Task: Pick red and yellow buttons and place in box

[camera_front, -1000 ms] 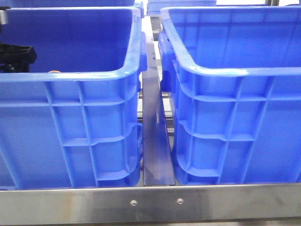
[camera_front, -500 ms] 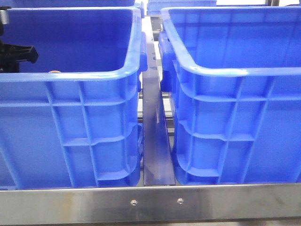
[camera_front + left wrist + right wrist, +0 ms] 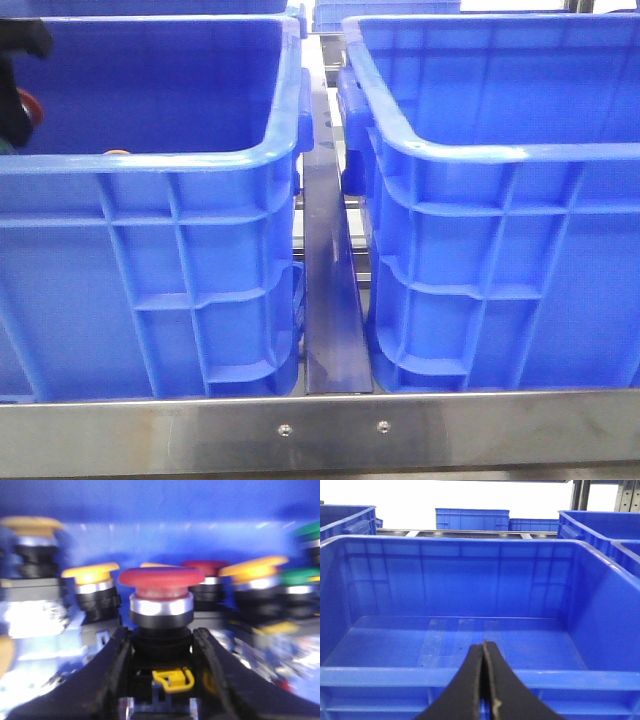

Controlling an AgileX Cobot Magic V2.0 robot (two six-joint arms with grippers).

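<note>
My left gripper (image 3: 161, 636) is shut on the black body of a red button (image 3: 161, 577) with a domed red cap and a silver collar. Behind it in the left crate (image 3: 150, 160) stand yellow buttons (image 3: 90, 573) and a second red button (image 3: 205, 566). In the front view only the left arm's dark body (image 3: 20, 45) and a bit of red cap (image 3: 32, 105) show at the far left edge. My right gripper (image 3: 484, 647) is shut on nothing, just outside the near rim of the empty blue box (image 3: 395, 677), which is the right crate (image 3: 500, 152).
Green buttons (image 3: 300, 576) stand among the others in the left crate. A steel divider (image 3: 330, 280) runs between the two crates, and a steel rail (image 3: 320, 435) crosses in front. More blue crates (image 3: 472, 519) stand farther back.
In the front view the left gripper has risen inside the left crate, and a bit of red cap now shows at it. Nothing else has moved.
</note>
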